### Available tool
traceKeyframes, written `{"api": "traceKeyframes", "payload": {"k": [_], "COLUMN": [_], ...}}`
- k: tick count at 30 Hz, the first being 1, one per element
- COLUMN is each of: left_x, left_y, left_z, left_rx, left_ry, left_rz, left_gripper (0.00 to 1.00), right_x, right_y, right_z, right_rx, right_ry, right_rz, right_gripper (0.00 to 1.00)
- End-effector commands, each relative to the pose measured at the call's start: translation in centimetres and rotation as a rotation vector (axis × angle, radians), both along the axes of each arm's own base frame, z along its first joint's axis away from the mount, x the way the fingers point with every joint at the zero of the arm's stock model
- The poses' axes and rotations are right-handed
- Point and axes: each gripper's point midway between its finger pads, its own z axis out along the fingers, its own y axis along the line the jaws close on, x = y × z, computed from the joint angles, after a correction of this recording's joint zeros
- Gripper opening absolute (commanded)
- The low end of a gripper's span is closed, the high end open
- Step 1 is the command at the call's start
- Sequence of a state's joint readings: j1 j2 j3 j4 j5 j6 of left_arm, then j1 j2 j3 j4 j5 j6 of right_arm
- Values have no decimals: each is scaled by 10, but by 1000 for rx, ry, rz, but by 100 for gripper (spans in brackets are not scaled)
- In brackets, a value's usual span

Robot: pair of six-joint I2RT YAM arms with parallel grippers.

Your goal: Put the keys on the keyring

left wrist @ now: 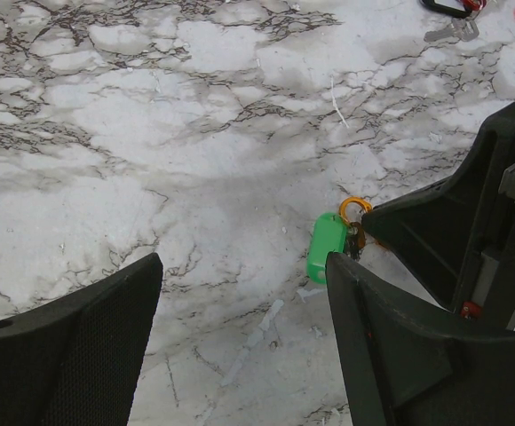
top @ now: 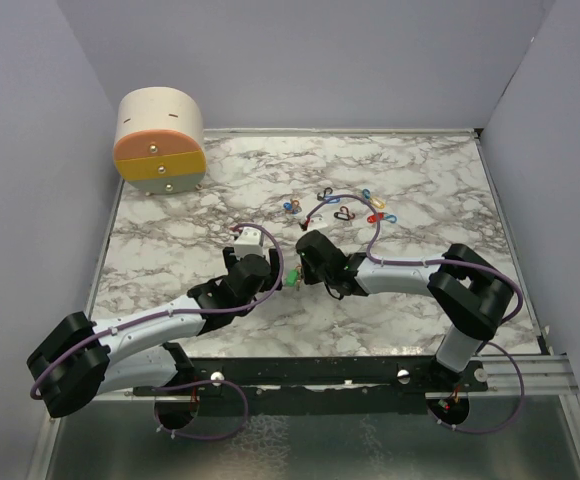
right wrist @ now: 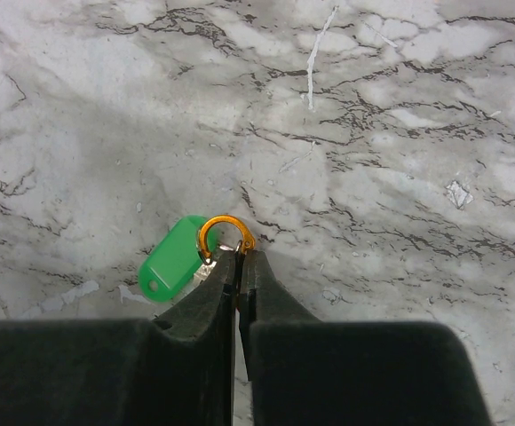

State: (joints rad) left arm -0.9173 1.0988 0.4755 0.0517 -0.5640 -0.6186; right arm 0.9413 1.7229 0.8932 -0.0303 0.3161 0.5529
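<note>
1. Top external view: on the marble table (top: 170, 250), the two arms meet near the middle. The left gripper (top: 268, 270) and the right gripper (top: 306, 274) face each other, with the green-tagged key (top: 292, 281) between them. The other keys (top: 370, 205), with red, blue and yellow heads, lie scattered among dark loop clips (top: 342, 213) further back, well apart from both grippers. A round container (top: 160, 140) with an orange and a yellow drawer front stands at the far left corner.

2. Left wrist view: the left gripper (left wrist: 244, 266) is spread wide and holds nothing; its dark fingers (left wrist: 71, 355) frame the bottom corners. The green-tagged key (left wrist: 326, 248) lies on the marble just beside the right-hand finger, joined to the orange keyring (left wrist: 353, 202). The right gripper (left wrist: 435, 240) reaches in from the right and meets that ring.

3. Right wrist view: the right gripper (right wrist: 238, 259) has its jaws pressed together on the lower edge of the orange keyring (right wrist: 206, 235). The green-tagged key (right wrist: 173, 259) hangs off the ring's left side and rests flat on the marble, a small metal part showing at the fingertips.
</note>
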Motion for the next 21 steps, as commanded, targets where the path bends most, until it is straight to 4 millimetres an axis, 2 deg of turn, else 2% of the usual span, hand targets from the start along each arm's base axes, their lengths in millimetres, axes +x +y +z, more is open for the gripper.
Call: {"api": "traceKeyframes", "payload": {"k": [1,21], "left_x": [-1,-1], "left_y": [-1,-2], "left_z": [1,0], "left_rx": [-22,-25], "left_ry": [-2,0], "left_rz": [-8,-10], "left_gripper": [77,77], "right_x": [-3,-9], "right_y": [9,6], "right_z": [-1,-4], "right_rx": [34,40], "right_ry": [12,28], "right_rz": [10,15], "right_gripper": [1,1]}}
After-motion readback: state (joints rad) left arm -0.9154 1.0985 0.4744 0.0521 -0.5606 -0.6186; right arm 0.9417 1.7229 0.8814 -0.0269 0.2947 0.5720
